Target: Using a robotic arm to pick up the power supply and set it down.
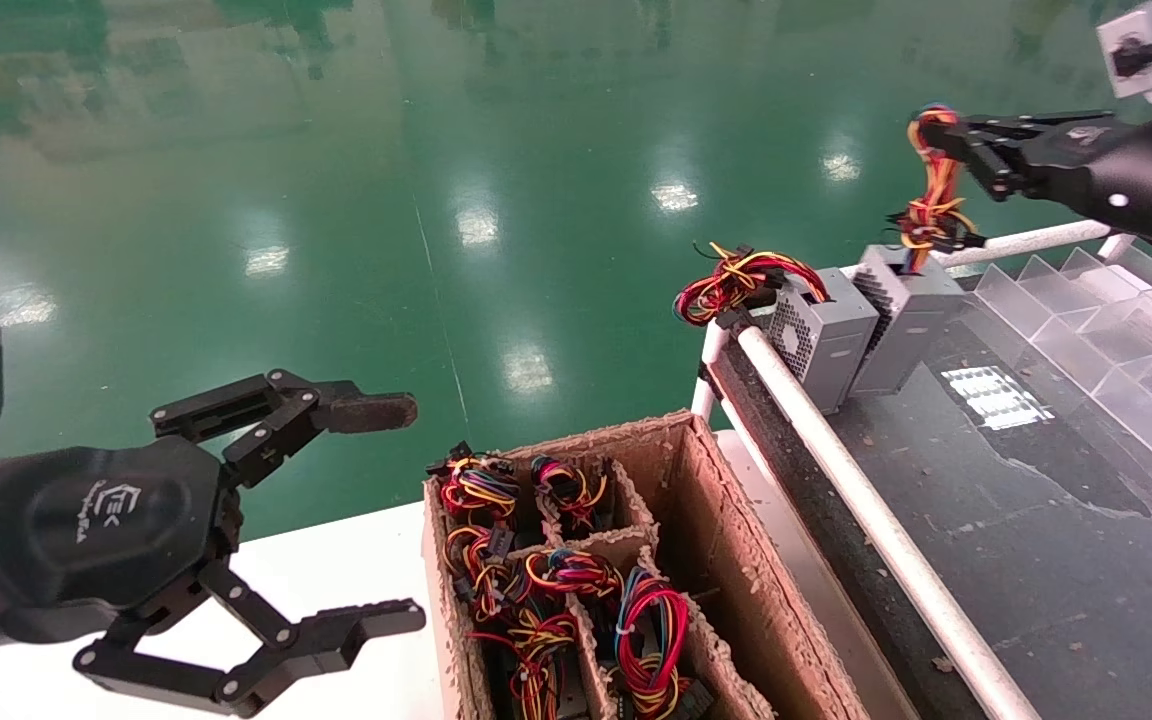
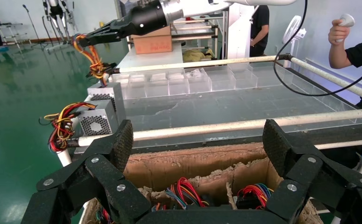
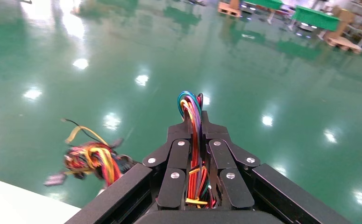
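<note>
Pinching the looped yellow-red-blue wire bundle, the right black linkage gripper holds closed above the small grey metal power supply; limp wires likely make the boxy load swing. Left gripper hangs open.

So the power supply was a small plain grey metal box sitting tilted at the far corner of the desk, leaning right up against another grey box with a vented face. Its wire bundle, yellow, red and blue with black connectors, stood straight up out of the top. The robotic arm, white forearm and black wrist, reached in from the right, and its black gripper had its jaws pinched shut on the top loop of those wires.
</note>
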